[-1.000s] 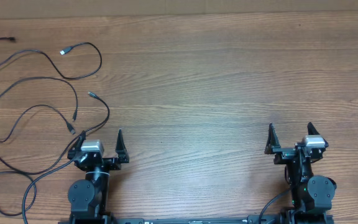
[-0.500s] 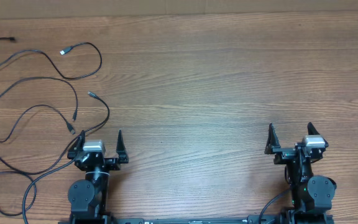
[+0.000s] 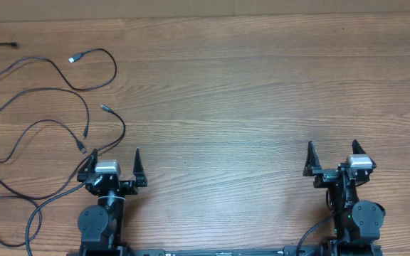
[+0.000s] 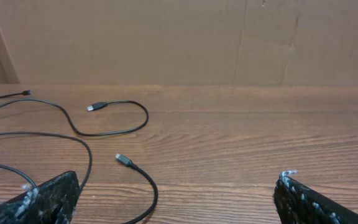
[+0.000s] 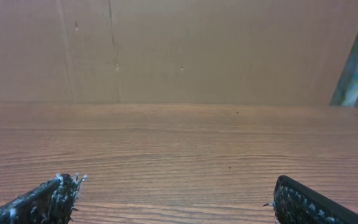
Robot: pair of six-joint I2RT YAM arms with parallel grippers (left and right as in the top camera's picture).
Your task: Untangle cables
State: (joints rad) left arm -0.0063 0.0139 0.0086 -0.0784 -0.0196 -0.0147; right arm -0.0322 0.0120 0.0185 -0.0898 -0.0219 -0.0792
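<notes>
Several thin black cables lie spread in loose loops on the left part of the wooden table. One has a silvery plug at the far left; it also shows in the left wrist view. Another cable end with a small plug lies just ahead of my left gripper. My left gripper is open and empty at the near left, and one cable curves past its left finger. My right gripper is open and empty at the near right, far from the cables.
A brown cardboard wall stands along the table's far edge. The two arm bases sit at the near edge. A thicker black cable runs from the right base.
</notes>
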